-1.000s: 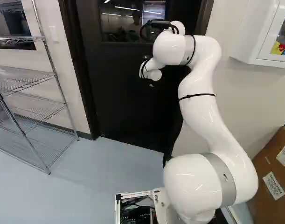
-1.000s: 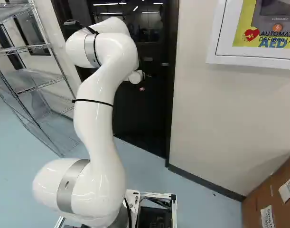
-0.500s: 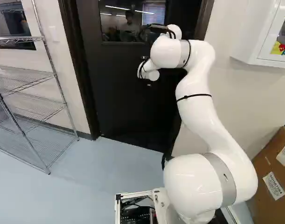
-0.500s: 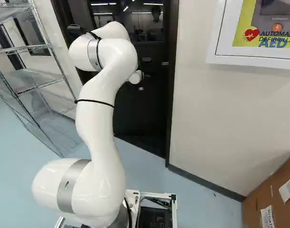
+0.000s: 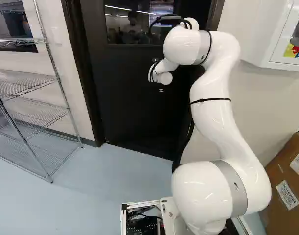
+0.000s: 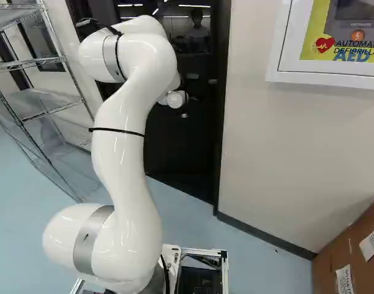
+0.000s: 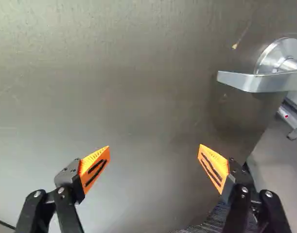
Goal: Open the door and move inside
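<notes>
Presumably seeking the silver metal lever handle (image 7: 265, 81) on a dark door (image 7: 138, 73), a white robot arm (image 5: 210, 115) is holding its orange-padded black fingers (image 7: 216, 170) open.

Glossy metal handle (image 7: 260, 82); low-sheen door (image 7: 138, 97), perhaps painted metal; matt cardboard box (image 6: 335, 254).

White light strips (image 5: 117, 7) glared in the black door's (image 5: 134, 98) dark glass window (image 5: 121, 35); highlights dotted the glossy white arm (image 5: 210, 117); soft shadow lay near the silver lever handle (image 7: 260, 82).
</notes>
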